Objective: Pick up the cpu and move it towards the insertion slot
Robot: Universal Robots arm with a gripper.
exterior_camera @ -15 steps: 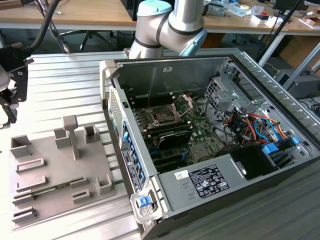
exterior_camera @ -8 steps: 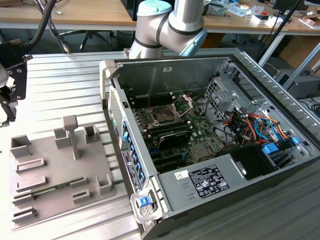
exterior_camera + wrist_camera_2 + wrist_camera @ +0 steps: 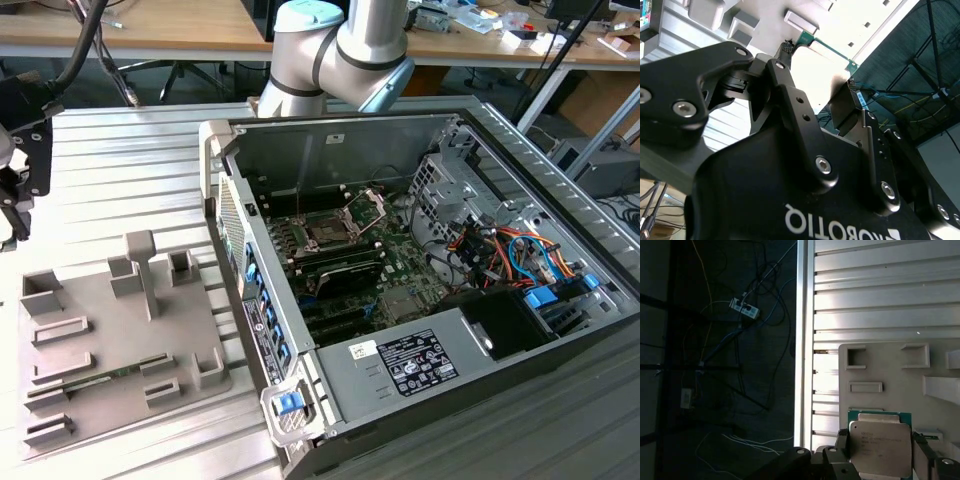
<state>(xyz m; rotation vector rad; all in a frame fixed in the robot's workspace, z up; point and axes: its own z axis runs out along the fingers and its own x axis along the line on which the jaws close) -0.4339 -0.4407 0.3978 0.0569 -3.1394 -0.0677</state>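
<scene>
The pincer [image 3: 881, 462] is closed on the cpu [image 3: 880, 440], its fingers [image 3: 919, 455] against two opposite edges, the chip apparently lifted above the grey tray [image 3: 890, 372]. Pickup looks done; the carry is in hand. The insertion slot [image 3: 326, 232] lies mid-frame in the exterior view, inside the open case [image 3: 520, 170], well apart. Reaching it calls for a level traverse toward the exterior view's right.

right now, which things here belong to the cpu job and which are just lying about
Job: cpu, held in the tool; insertion slot inside the case.
Lying about: grey tray, memory slots, coloured cables.
</scene>
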